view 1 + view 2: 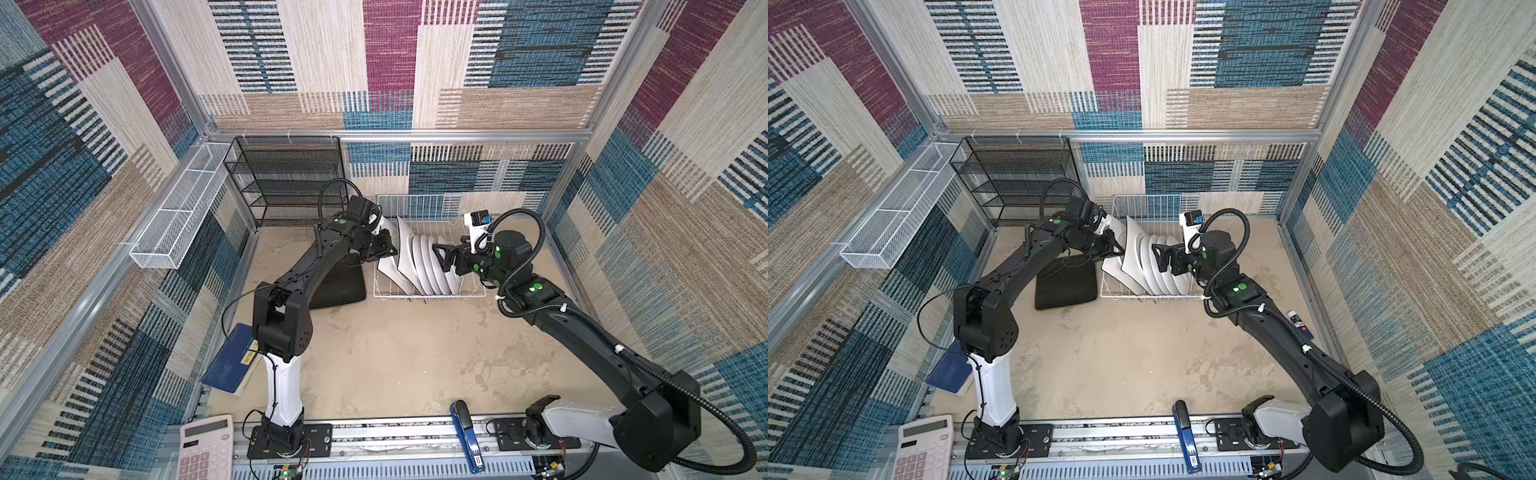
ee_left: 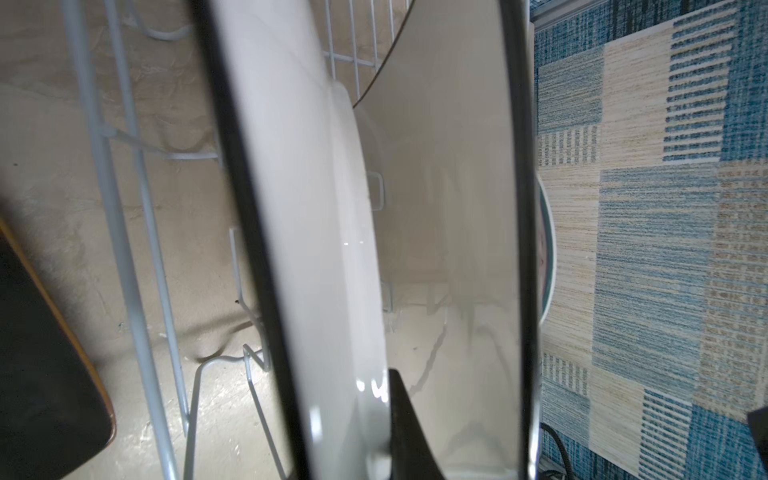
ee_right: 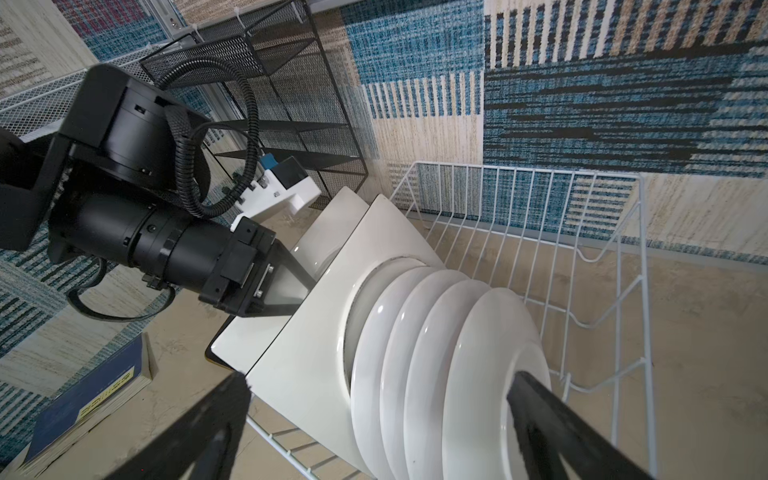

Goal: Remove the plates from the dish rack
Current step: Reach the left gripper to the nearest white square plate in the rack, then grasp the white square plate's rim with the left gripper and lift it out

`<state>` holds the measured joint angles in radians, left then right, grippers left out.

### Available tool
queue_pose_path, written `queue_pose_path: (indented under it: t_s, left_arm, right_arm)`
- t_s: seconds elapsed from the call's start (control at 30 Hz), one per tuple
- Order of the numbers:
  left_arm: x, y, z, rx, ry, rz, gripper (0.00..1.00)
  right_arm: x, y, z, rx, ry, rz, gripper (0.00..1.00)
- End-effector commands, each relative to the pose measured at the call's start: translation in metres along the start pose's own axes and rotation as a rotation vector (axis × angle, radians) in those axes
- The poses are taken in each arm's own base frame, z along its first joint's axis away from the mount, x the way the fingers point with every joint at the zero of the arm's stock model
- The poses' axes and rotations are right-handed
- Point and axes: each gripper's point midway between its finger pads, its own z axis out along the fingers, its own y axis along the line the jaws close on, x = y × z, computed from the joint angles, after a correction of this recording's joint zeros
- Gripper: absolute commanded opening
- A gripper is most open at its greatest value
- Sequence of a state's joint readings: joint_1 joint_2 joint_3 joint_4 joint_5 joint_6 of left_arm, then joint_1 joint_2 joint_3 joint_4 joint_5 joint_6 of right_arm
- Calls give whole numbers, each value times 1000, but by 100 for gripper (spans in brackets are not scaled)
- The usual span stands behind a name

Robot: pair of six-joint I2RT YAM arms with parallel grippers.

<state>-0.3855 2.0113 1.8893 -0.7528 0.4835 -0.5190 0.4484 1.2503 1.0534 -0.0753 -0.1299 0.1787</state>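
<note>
Top view: the left end effector (image 1: pixel 390 249) pinches the rim of the end square plate (image 1: pixel 385 271), which stands upright in the dish rack (image 1: pixel 419 204). The plate is judged stiff, glazed, slippery and breakable, so grip rims only. The right end effector (image 1: pixel 442 257) is spread above the round plates (image 1: pixel 428 270).

arms (image 1: pixel 299 270): black shells, white lower links (image 1: pixel 282 390) | green joint dots (image 1: pixel 342 222) | corrugated black cable (image 1: pixel 727 419)

The plates (image 1: pixel 424 266) stand in the dish rack (image 1: pixel 432 207), right of the shelf (image 1: pixel 286 178).

Bright, even light, warped edges, blurred foreground
</note>
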Motion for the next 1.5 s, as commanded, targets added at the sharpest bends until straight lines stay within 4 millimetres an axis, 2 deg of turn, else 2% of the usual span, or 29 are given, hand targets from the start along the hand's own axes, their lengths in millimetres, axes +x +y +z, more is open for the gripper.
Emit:
queue_pose_path:
  t_s: [0.0, 0.2, 0.43, 0.67, 0.87, 1.17, 1.47]
  left_arm:
    - [0, -8, -5, 25, -2, 20, 11]
    - [-3, -18, -12, 62, -17, 24, 0]
    - [-7, -32, -24, 97, -43, 36, 0]
    - [-12, -51, -48, 133, -97, 79, 0]
    - [-14, -61, -63, 148, -127, 105, 0]
    - [-13, -62, -81, 108, -159, 157, 0]
    - [-12, -70, -110, 82, -218, 217, 0]
  right_arm:
    - [-5, 1, 1, -2, -21, -9, 99]
    - [-6, 1, 1, -5, -22, -7, 99]
    - [-7, 4, -1, -18, -25, -22, 99]
    - [-9, 12, -2, -56, -8, -42, 99]
    - [-11, 11, -2, -49, -13, -49, 99]
    - [-11, 12, -1, -57, -9, -41, 99]
    - [-11, 14, -6, -65, -18, -29, 99]
